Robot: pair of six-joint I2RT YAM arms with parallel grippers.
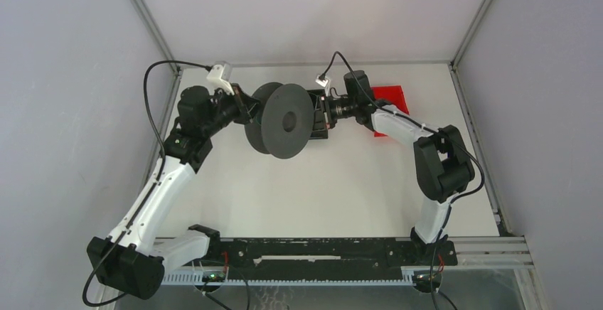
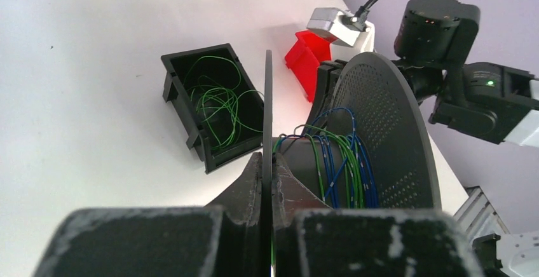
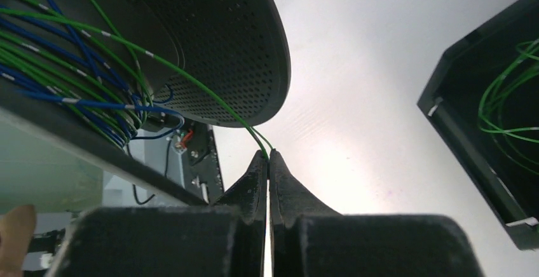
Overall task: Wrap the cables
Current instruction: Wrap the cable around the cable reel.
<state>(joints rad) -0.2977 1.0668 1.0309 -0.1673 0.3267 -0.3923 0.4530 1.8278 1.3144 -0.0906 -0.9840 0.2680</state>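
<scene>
Left gripper [image 2: 267, 162] clamped on the thin spool flange [image 2: 267, 93]. Right gripper [image 3: 267, 157] pinched tight on a green cable [image 3: 210, 94] running off the hub (green and blue turns [image 2: 343, 169] wound there). More green loops [image 2: 219, 108] sit in the black bin [image 2: 184, 108].

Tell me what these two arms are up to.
The left gripper is clamped on the rim of a black spool. The right gripper pinches a green cable that runs onto the spool, which already carries green and blue turns. More of it lies loose in a black bin.
</scene>
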